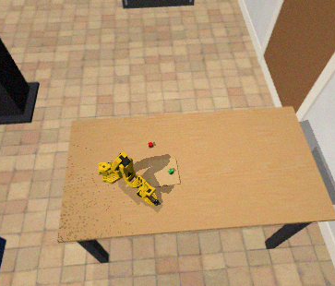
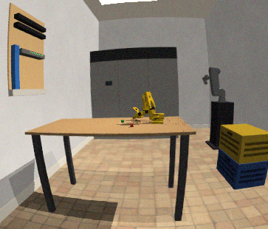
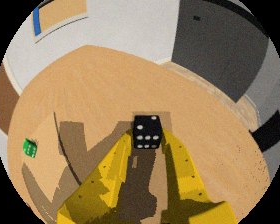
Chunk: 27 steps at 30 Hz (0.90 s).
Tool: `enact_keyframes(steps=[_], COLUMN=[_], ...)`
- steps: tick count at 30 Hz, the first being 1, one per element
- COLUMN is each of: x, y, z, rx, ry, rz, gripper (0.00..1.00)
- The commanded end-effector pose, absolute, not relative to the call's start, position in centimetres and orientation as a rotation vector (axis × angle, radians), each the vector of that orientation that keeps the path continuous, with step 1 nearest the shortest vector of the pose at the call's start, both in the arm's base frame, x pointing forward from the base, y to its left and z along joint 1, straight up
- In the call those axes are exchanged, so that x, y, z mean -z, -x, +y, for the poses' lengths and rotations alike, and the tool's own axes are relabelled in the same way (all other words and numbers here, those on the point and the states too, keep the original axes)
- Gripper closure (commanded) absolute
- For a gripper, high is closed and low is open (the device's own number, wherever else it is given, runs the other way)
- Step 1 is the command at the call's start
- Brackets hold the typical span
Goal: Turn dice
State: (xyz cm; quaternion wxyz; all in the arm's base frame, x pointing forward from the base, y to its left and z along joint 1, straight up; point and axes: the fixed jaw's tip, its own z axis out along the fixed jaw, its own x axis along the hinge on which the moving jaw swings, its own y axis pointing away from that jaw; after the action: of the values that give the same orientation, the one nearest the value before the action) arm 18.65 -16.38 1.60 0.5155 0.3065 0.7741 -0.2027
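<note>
— Since that black die (image 3: 147,132) is a small hard cube, how would you expect it to handle?

— Light and stiff, I'd judge — smooth faces, so it could slip or twist if pinched on its corners. Two opposite flat faces are the place to take it, and that seems to be how the gripper (image 3: 148,145) has it: the yellow fingers are pinching it at their tips, held off the table (image 1: 254,152) near the front corner of the mat (image 1: 174,177).

— And its looks?

— Black with white pips; the face toward the wrist camera shows five or six, too blurred to be sure.

— The other two?

— A green die (image 1: 171,171) lies on the mat. A red die (image 1: 150,144) sits on bare wood, apart from the mat's far edge — that one will need carrying over. Their top numbers are too small to read.

— Any risk?

— Released from a height, I'd guess a die this light could bounce or roll onto another face.
</note>
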Motion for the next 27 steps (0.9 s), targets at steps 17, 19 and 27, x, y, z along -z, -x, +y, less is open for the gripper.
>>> enact_keyframes(steps=[17, 19, 27], x=[-2.28, -2.28, -2.28], y=[-19.31, -19.31, -19.31], z=[-16.62, -16.62, -16.62], rx=[0.486, 0.486, 0.486], ry=[-0.718, -0.718, -0.718], rz=[1.808, 1.808, 1.808], gripper=[0.94, 0.92, 0.89])
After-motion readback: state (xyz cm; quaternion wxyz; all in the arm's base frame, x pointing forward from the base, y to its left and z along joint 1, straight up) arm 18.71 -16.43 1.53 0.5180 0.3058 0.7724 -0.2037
